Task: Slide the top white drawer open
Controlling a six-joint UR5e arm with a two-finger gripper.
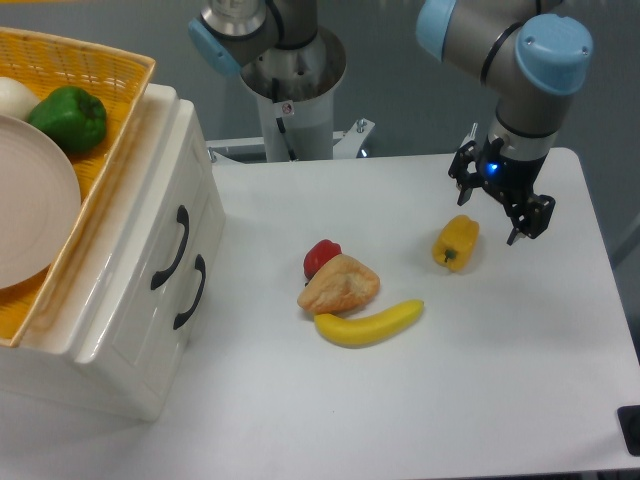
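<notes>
Fingers (497, 212) hang spread and empty over the desk (480, 380), beside my yellow pepper (456, 242). Nearer me lie a banana (369, 324), pastry (341, 284) and half-hidden red pepper (321, 256). At left, the top drawer (160, 225) looks shut; the basket (95, 120) above is cropped.

Bright, even overhead light. Soft, short shadows under the banana (369, 323) and yellow pepper (456, 243). Mild glare along the glossy cabinet (120, 330) top edge. Sharp focus throughout, slight softness toward the far corners.
</notes>
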